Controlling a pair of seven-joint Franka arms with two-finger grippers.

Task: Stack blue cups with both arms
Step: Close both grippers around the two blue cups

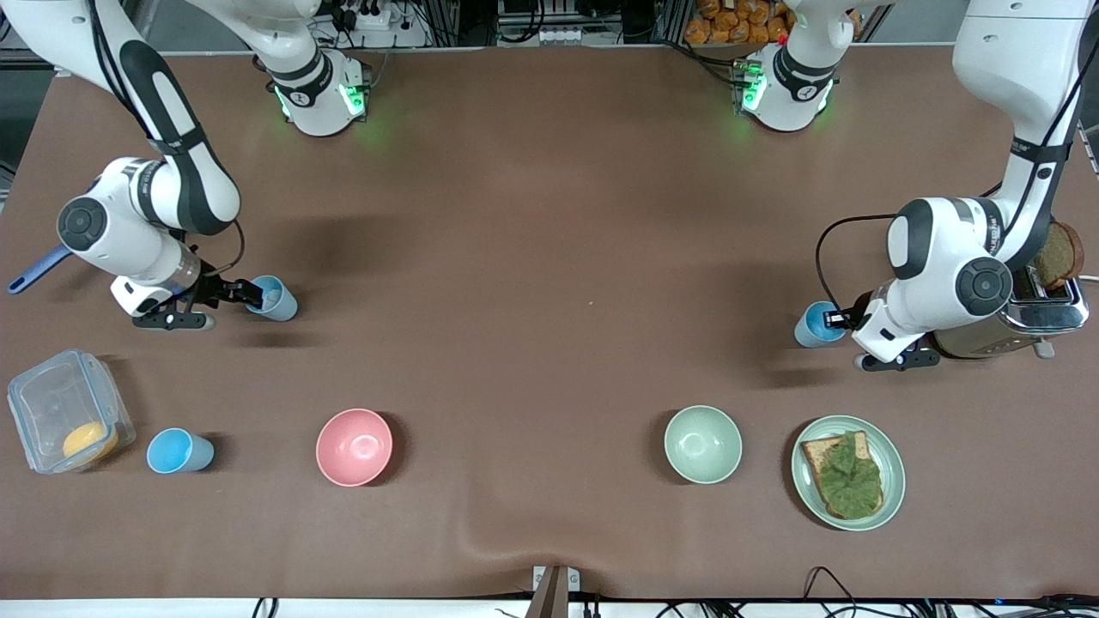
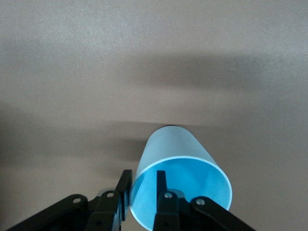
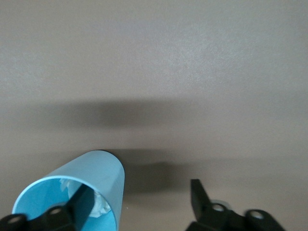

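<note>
Over the table, both tools' [image 1: 826, 321] [image 1: 232, 293] fingertips at blue cups [image 1: 816, 324].

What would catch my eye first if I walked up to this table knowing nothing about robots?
Probably the two white arms, each at the rim of a small blue cup: the left gripper grips one cup beside the toaster, and the right gripper is still open at another cup at its own end of the table. A third blue cup stands nearer the camera, between a clear plastic box and a pink bowl.
</note>
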